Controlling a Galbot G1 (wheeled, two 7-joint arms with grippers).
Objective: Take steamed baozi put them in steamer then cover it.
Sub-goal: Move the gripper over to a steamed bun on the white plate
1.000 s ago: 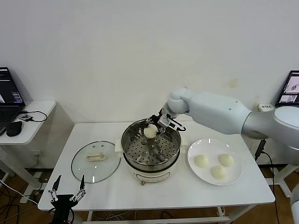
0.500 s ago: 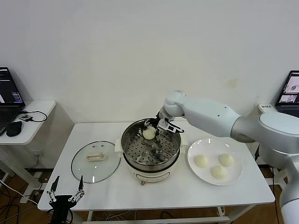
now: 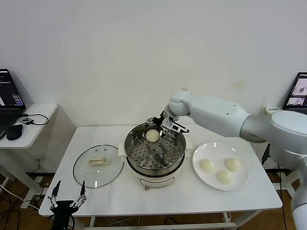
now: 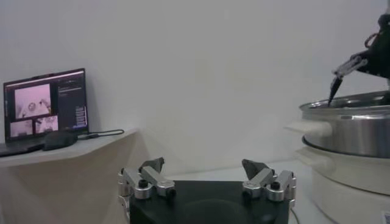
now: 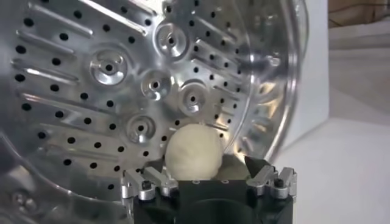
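Observation:
One baozi (image 3: 152, 136) lies on the perforated tray at the far side of the steel steamer (image 3: 132, 158). My right gripper (image 3: 163, 127) hovers just behind it, open. In the right wrist view the baozi (image 5: 194, 152) rests on the tray (image 5: 109, 67) between the spread fingers of the right gripper (image 5: 204, 165), with a gap at one side. Three more baozi (image 3: 206, 165) sit on the white plate (image 3: 197, 154). The glass cover (image 3: 98, 165) lies flat to the left of the steamer. My left gripper (image 3: 68, 194) is open and parked at the front left.
In the left wrist view the left gripper (image 4: 203, 163) is empty, with the steamer (image 4: 353, 122) off to one side. A side desk with a laptop and mouse (image 3: 14, 130) stands at the far left. A screen (image 3: 297, 91) stands at the far right.
My right gripper has carried the baozi down onto the far part of the tray and opened. The baozi now rests on the tray. The left arm has not moved.

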